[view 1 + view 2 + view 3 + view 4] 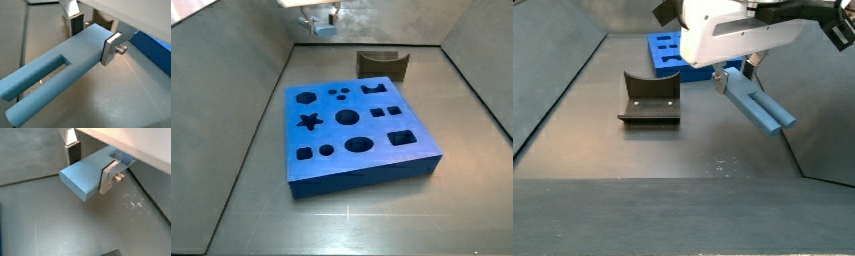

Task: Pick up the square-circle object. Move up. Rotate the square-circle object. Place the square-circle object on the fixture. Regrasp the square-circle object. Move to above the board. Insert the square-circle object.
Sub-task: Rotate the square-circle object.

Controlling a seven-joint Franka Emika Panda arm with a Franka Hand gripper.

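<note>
Above the grey floor (pixel 647 160), pincer (pixel 92 34) pinching the square-circle object (pixel 756 102), fixture (pixel 649 97) nearby

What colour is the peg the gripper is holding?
Light grey-blue; the square-circle object in the gripper shows best in a wrist view.

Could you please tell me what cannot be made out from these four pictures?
- The pincer in a side view: cut off by the top edge; its grip there is too small.
- The board in a side view: mostly hidden behind the arm.
- The fixture: only a sliver at a wrist view's edge.
- The square-circle object: its end runs off-frame.
</note>
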